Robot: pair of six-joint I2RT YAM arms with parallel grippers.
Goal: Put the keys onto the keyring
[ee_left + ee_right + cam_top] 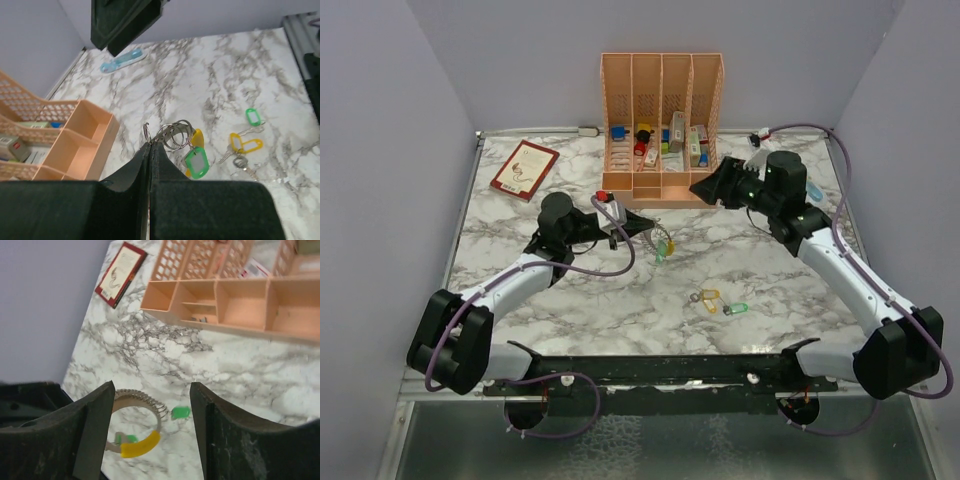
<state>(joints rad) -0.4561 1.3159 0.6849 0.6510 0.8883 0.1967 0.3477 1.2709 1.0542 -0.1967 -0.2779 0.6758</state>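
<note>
My left gripper (626,225) is shut on the silver keyring (655,238) and holds it well above the marble table. In the left wrist view the fingertips (149,148) pinch the ring (175,134); a green-headed key (196,162) and a yellow one (198,137) hang from it. Two loose keys lie on the table to the front right, one yellow (708,298) and one green (735,308); they also show in the left wrist view, yellow (245,145) and green (255,116). My right gripper (701,187) is open and empty, hovering by the organizer; between its fingers I see the ring (150,402) below.
An orange desk organizer (662,190) with small items stands at the back centre, close to my right gripper. A red-edged book (524,168) lies at the back left. A light blue object (814,190) lies at the right edge.
</note>
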